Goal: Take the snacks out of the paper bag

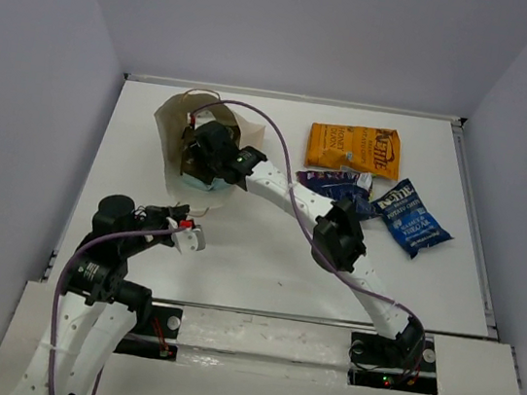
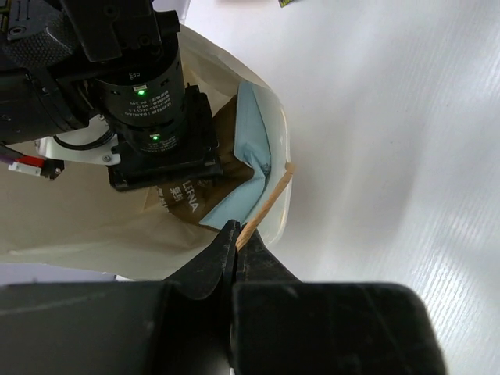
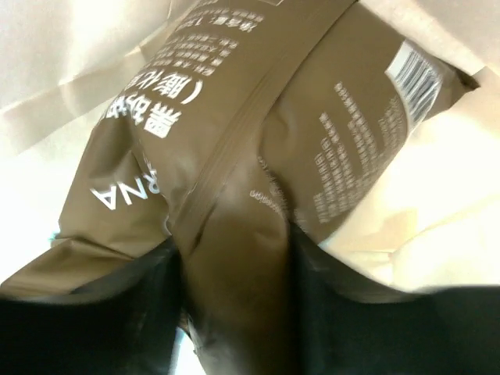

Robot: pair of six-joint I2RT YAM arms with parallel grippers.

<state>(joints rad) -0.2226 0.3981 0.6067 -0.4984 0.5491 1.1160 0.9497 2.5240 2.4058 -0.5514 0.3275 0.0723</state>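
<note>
The cream paper bag point(image 1: 171, 121) stands at the back left, its mouth upwards. My right gripper point(image 1: 203, 155) reaches into it and is closing on a fold of the brown packet point(image 3: 258, 117), fingers point(image 3: 336, 297) on either side. A light teal packet point(image 2: 251, 141) lies beside the brown one point(image 2: 187, 199) in the bag. My left gripper point(image 2: 237, 228) is shut on the bag's thin brown handle point(image 2: 269, 199); in the top view it point(image 1: 191, 237) sits just in front of the bag. An orange chip bag point(image 1: 354, 149), a purple packet point(image 1: 336, 183) and a dark blue bag point(image 1: 416, 219) lie on the table.
The white table point(image 1: 264, 266) has raised rails at its back and right edges. The right arm's forearm point(image 1: 288, 196) stretches diagonally across the middle, its elbow point(image 1: 338, 238) next to the purple packet. A purple cable loops over the bag.
</note>
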